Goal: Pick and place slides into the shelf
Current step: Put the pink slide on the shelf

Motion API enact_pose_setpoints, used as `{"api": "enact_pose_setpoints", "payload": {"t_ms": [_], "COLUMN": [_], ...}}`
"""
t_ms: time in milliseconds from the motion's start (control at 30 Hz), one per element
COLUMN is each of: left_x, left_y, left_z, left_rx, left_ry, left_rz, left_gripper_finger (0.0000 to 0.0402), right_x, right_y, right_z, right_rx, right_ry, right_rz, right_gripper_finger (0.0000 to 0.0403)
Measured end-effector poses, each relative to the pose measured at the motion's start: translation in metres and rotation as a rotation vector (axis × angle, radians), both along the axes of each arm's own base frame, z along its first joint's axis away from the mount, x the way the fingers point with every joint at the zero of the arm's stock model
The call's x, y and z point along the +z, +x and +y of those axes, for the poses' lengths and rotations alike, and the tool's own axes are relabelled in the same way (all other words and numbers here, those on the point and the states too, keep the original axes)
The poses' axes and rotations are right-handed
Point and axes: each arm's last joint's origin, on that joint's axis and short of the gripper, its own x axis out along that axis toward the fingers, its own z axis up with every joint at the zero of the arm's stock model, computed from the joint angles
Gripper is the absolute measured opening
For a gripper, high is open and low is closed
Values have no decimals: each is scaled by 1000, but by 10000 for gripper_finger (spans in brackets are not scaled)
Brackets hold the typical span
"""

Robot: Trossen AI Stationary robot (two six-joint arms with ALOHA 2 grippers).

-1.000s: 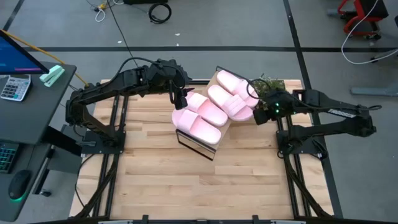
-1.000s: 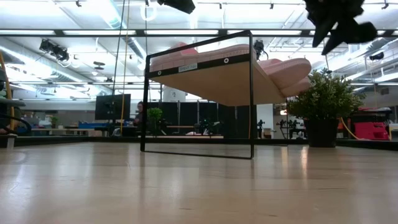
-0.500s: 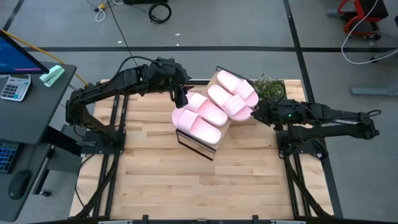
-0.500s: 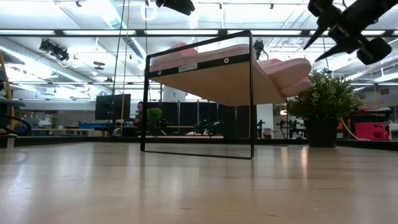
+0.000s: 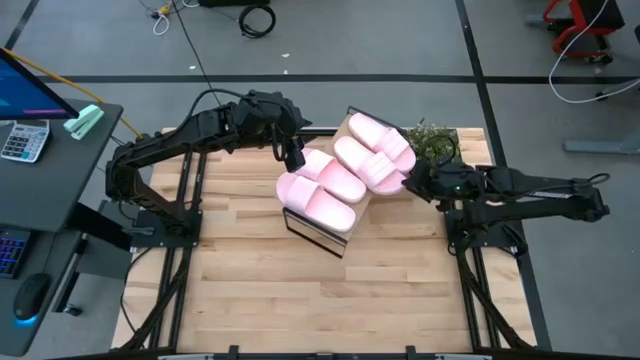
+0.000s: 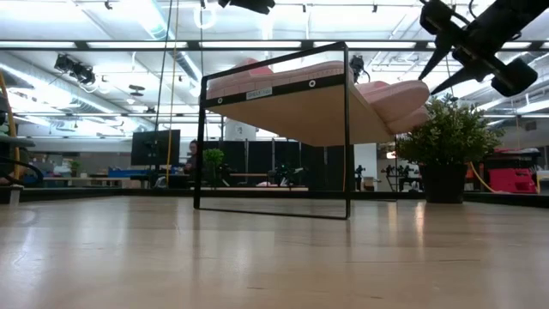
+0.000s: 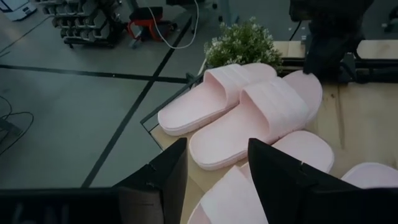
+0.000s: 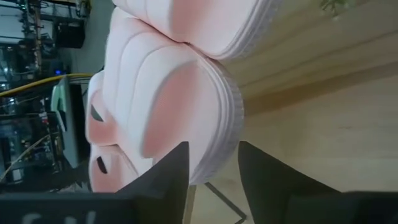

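Four pale pink foam slides with wide straps and thick rounded soles (image 5: 350, 170) are lying side by side on the light wood board top of the small shelf with a thin black wire frame (image 5: 318, 232), which is standing near the middle of the butcher-block tabletop (image 5: 250, 290). In the low view the board is sitting tilted on the frame, and the slides are showing above its raised edge.

The left gripper (image 5: 293, 157) is hovering just beside the second slide from the end of the row nearest it, with that slide lying just past its fingertips. In the left wrist view its two dark fingers (image 7: 168, 177) are standing apart with nothing between them, and the slides are spreading out ahead of them.

The right gripper (image 5: 415, 183) is sitting at the opposite end of the row, just beside the second slide from that end. In the right wrist view its fingers (image 8: 171, 171) are standing apart, the rounded sole edge of that second slide is filling the space just ahead of them, and nothing is clamped between them. In the low view this gripper is hanging above table level, its two prongs spread.

A small green potted plant (image 5: 432, 139) is standing just behind the right gripper, near the far edge of the tabletop. A desk with a calculator (image 5: 22, 140) is sitting well off to the side beyond the left arm.
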Motion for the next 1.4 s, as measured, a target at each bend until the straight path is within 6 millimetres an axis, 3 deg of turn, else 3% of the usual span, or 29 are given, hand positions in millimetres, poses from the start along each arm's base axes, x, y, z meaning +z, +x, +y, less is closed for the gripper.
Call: {"api": "enact_pose_setpoints", "payload": {"t_ms": [567,1400], "left_x": [0,-1], "left_y": [1,1], "left_z": [-2,-4], "left_rx": [-52,-106], "left_ry": [-51,-82], "left_rz": [-19,-16], "left_gripper_finger": [175,176], "right_x": [-9,-11], "right_y": [8,4], "right_z": [-2,-9], "right_rx": [-30,-103], "right_ry": [-42,-91], "right_rz": [110,159], "right_gripper_finger": [48,59]}}
